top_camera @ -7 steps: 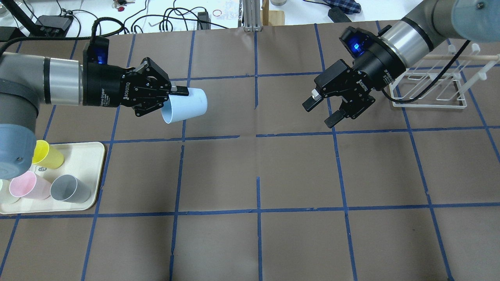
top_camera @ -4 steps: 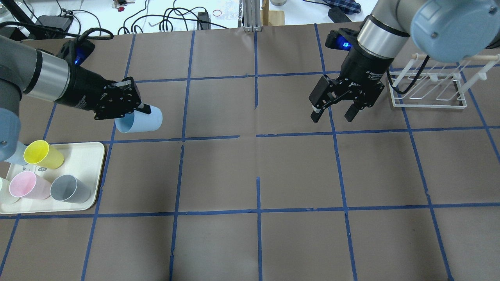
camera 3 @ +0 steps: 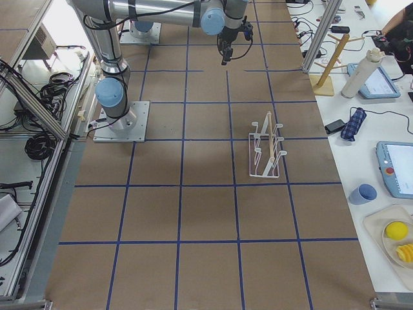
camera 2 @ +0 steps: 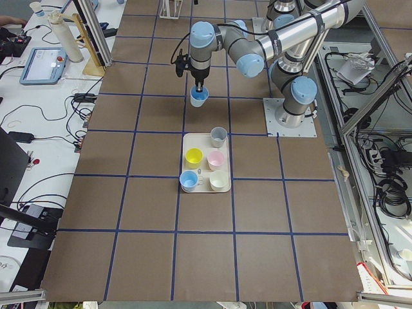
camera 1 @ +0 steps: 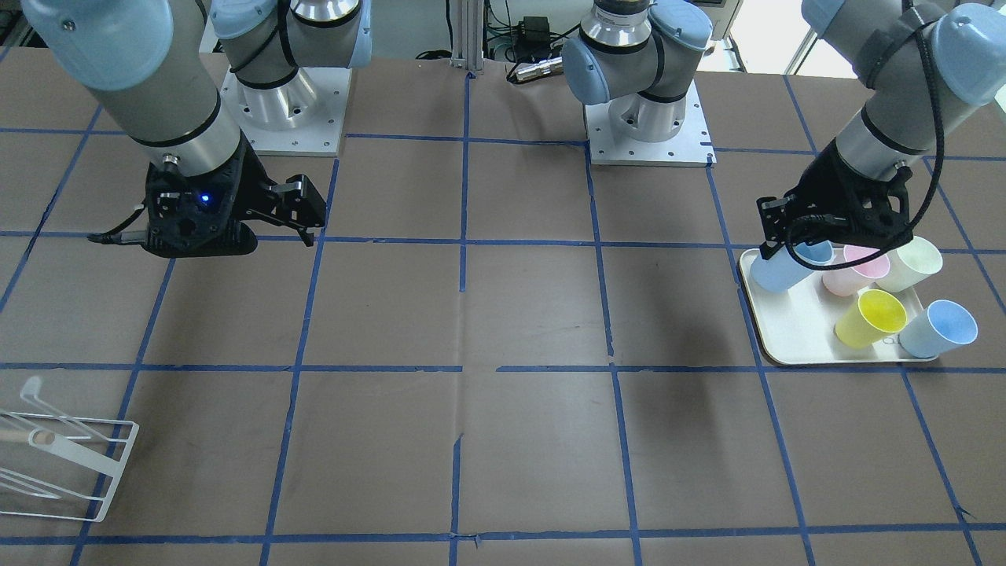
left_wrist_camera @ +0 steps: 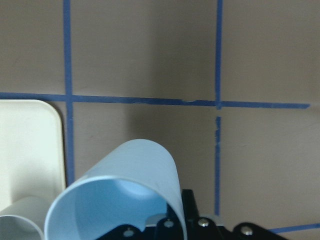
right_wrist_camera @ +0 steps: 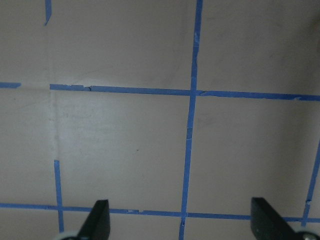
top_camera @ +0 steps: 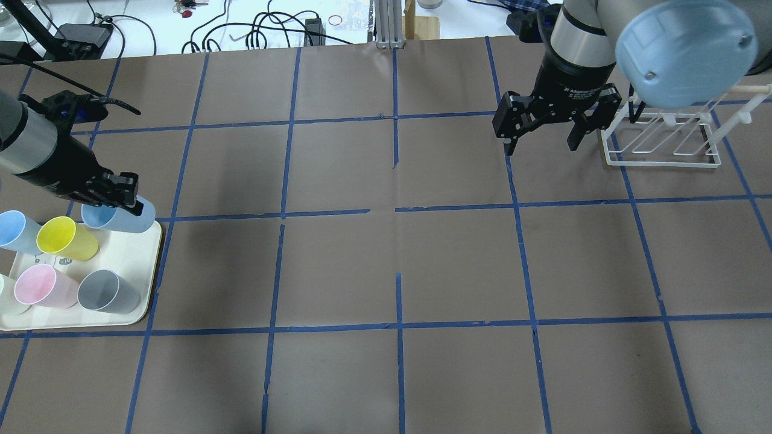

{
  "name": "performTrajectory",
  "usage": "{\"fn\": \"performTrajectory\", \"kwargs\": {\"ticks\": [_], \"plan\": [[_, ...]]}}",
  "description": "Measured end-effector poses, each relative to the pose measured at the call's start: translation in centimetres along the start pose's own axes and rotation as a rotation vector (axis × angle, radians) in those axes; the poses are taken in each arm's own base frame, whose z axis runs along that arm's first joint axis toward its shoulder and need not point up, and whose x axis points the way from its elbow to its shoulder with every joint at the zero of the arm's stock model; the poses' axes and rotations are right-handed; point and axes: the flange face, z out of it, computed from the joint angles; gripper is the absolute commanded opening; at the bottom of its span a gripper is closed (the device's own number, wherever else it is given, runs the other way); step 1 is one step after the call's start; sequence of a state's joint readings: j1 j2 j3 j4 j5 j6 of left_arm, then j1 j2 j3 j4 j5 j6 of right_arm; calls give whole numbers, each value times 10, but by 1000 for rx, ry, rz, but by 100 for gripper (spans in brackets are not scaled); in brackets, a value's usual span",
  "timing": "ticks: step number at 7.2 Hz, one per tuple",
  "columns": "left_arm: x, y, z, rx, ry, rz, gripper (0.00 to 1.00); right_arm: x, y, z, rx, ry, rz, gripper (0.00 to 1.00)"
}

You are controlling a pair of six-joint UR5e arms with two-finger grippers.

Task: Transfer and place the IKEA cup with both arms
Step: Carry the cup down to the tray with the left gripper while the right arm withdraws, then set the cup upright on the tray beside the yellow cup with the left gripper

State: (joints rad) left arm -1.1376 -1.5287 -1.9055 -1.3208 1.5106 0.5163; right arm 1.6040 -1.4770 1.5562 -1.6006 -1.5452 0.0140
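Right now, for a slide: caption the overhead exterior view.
Left pincer holds a pale blue cup by the tray; right pincer hangs open near the rack.

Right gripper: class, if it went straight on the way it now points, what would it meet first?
Most likely the bare table cover: the right gripper points down, open, and its wrist view shows only brown paper and blue tape ahead. The white rack stands aside.

White print on right gripper (top_camera: pixel 540 147), illegible
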Motion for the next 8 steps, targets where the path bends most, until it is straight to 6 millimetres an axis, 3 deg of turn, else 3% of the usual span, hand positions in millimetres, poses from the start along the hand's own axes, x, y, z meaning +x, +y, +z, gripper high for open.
{"fn": "performTrajectory", "kwargs": {"ticks": [2, 3, 6, 8], "plan": [[-26, -14, 20, -80, -58, 80, 0, 0, 17, -33, 87, 6, 62, 100], [-36, -26, 31, -103, -62, 93, 0, 0, 20, -40, 124, 8, 65, 100], [-62, -51, 69, -144, -103, 142, 0, 1, 25, -52, 184, 12, 62, 100], [-85, -53, 91, -163, -92, 129, 0, 0, 28, -55, 191, 6, 65, 100]]}}
